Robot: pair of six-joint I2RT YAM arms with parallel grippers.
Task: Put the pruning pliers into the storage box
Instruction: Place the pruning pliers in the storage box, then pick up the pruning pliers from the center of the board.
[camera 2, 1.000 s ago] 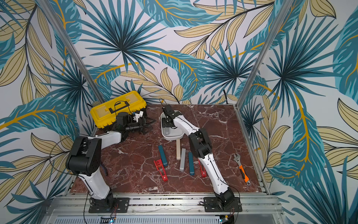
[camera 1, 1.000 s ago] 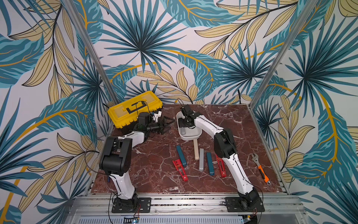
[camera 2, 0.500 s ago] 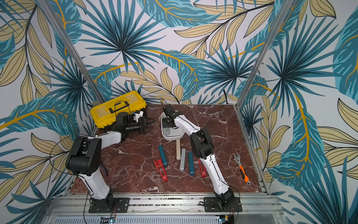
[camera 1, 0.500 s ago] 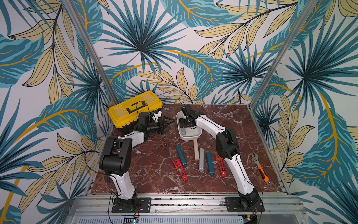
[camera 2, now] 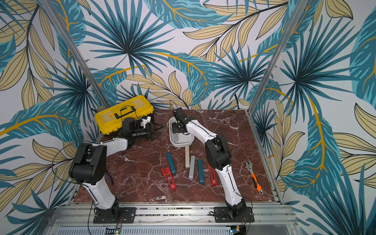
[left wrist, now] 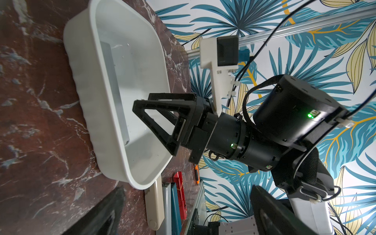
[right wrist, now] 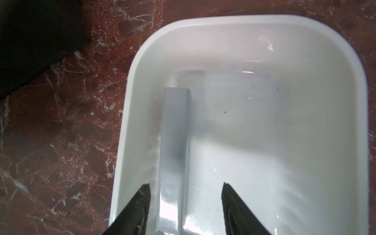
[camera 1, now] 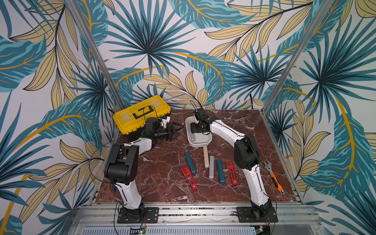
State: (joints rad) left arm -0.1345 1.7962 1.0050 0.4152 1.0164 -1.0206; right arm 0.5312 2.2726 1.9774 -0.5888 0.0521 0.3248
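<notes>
The grey bar (right wrist: 175,152) lies flat on the floor of the white storage box (right wrist: 244,20), lengthwise and close along the long wall that faces the left arm. The right end effector (right wrist: 185,183) hangs over the bar's near half with its fingers (right wrist: 142,195) partly apart, gripping nothing. One finger sits just beside the bar with a sliver of white between them, and the other stands well clear on the open side of the box. The tips are clear of the box floor.

Six more bars lie on the red-brown marble worktop (camera 1: 162,189), in a loose row on the near side of the box. There is a teal bar (camera 1: 190,164) with a red truss-framed bar (camera 1: 189,178) just beside its near end. Next is a beige bar (camera 1: 206,156) whose far end meets the box's near wall. Then come a second grey bar (camera 1: 211,167), a second teal bar (camera 1: 220,171) and a second red truss bar (camera 1: 232,173) close to the right arm.

In a top view the left end effector (camera 1: 179,133) hovers between the yellow toolbox (camera 1: 141,117) and the storage box, pointing toward the box, spread wide and empty. An adjustable wrench (camera 1: 273,177) with an orange handle lies apart near the worktop's right edge
</notes>
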